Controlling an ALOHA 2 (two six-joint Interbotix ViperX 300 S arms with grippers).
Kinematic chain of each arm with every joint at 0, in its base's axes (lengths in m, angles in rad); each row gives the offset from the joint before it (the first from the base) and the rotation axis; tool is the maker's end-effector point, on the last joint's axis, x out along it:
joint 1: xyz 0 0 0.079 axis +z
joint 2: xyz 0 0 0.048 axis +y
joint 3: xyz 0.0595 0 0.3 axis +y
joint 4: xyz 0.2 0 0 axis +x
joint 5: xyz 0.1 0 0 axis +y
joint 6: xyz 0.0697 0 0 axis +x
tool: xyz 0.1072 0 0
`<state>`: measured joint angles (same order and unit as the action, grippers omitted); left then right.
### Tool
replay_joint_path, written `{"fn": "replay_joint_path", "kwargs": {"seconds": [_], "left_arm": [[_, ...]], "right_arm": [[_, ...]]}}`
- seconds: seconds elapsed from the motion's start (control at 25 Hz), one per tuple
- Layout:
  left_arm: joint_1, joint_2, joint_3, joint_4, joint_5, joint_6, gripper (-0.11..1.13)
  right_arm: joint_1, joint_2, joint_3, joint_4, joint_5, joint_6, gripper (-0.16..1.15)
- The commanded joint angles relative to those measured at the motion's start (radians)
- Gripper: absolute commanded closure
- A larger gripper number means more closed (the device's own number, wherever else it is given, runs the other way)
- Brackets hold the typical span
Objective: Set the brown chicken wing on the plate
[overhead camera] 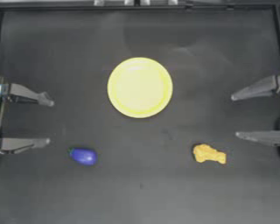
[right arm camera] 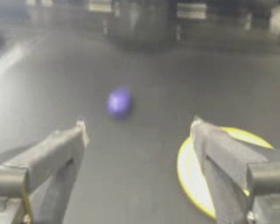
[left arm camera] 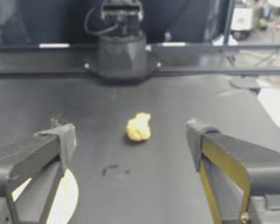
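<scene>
The dark matte table [overhead camera: 60, 57] carries a smooth, round yellow plate [overhead camera: 140, 87] with a shallow raised rim near its middle. The left gripper [overhead camera: 49, 121] and right gripper [overhead camera: 235, 117] sit drawn back at opposite edges, jaws spread wide. The lumpy, irregular brown chicken wing [overhead camera: 209, 154] lies on the table near the right gripper, well apart from the plate; a glossy blue egg-shaped object [overhead camera: 84, 156] lies near the left gripper.
</scene>
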<state>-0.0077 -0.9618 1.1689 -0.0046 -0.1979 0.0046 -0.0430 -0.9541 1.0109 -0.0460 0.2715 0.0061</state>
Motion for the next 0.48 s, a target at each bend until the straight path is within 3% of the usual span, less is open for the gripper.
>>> {"fn": "replay_joint_path", "kwargs": {"seconds": [0.04,0.28,0.48], "left_arm": [[-0.002,0.009,-0.034,0.0,0.018,0.0,-0.01],[0.008,0.009,-0.037,-0.002,0.031,0.0,-0.01],[0.011,0.009,-0.037,-0.002,0.031,0.0,-0.01]], "right_arm": [[-0.003,0.043,-0.109,0.025,0.209,0.005,-0.01],[0.0,0.201,-0.212,0.021,0.456,0.069,-0.02],[0.023,0.302,-0.25,0.018,0.512,0.083,-0.02]]}}
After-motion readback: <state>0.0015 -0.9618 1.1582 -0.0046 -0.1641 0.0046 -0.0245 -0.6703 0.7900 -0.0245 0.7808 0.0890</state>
